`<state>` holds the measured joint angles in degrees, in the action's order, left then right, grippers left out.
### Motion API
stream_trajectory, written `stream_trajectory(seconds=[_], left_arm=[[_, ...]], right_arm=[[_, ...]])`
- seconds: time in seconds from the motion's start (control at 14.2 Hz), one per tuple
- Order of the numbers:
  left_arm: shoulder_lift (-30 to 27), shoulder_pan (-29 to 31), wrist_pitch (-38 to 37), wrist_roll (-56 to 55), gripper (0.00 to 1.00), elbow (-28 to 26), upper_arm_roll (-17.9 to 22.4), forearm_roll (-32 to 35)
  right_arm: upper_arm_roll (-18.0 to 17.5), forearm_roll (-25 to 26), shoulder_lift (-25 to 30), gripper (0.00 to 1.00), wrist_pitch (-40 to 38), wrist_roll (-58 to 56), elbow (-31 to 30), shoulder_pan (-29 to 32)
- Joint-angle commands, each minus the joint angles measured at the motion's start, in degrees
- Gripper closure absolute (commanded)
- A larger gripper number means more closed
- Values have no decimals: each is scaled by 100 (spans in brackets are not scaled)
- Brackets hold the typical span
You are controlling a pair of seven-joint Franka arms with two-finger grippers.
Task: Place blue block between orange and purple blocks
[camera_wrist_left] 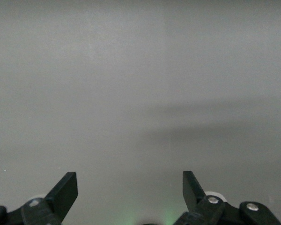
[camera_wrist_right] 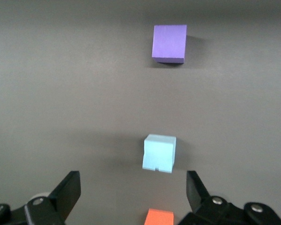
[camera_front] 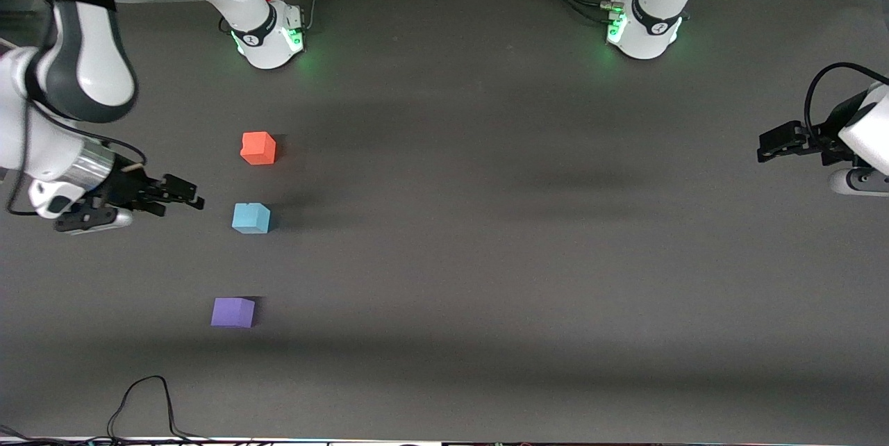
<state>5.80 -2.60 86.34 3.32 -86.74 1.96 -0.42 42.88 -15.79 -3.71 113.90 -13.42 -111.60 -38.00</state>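
Observation:
The blue block point(camera_front: 251, 217) sits on the dark table. The orange block point(camera_front: 258, 148) lies farther from the front camera than it, and the purple block point(camera_front: 233, 312) lies nearer, the three roughly in a line. My right gripper point(camera_front: 187, 194) is open and empty, up beside the blue block toward the right arm's end of the table. The right wrist view shows the purple block point(camera_wrist_right: 169, 43), the blue block point(camera_wrist_right: 159, 153), the orange block point(camera_wrist_right: 159, 217) and the open gripper point(camera_wrist_right: 132, 187). My left gripper point(camera_front: 762, 146) waits open and empty at the left arm's end of the table; it also shows in the left wrist view point(camera_wrist_left: 129, 187).
The right arm's base point(camera_front: 271, 36) and the left arm's base point(camera_front: 642, 29) stand along the table's edge farthest from the front camera. A black cable point(camera_front: 149, 404) loops onto the table at the edge nearest that camera, nearer than the purple block.

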Motion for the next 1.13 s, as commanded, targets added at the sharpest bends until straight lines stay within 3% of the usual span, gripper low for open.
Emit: stream_trajectory(seconds=[0.0,0.14,0.28,0.42,0.64,0.78,0.85,1.06], left_arm=[[-123,31,102,90,0,-124,-37,86],[-123,31,102,90,0,-124,-37,77],[-123,31,102,90,0,-124,-37,77],[-123,31,102,90,0,-124,-37,77],[-123,31,111,90,0,-124,-37,77],[-123,31,111,90,0,-124,-37,77],[-123,31,111,90,0,-124,-37,77],[-123,31,111,90,0,-132,-37,77]], right_arm=[[-182,497,-95,0,-1392,882,1224,55],[-1145,708,70,0,-2002,1280,1701,807],[-2331,1278,526,0,-2065,1508,1642,1677],[-3063,1298,923,0,-2206,1553,1413,2460],[-3829,1289,1432,0,-2224,1501,940,3498],[-4566,1289,1837,0,-2188,1492,553,4201],[-4735,1289,1934,0,-2188,1492,482,4378],[-4745,1289,1979,0,-2083,1474,288,4406]])
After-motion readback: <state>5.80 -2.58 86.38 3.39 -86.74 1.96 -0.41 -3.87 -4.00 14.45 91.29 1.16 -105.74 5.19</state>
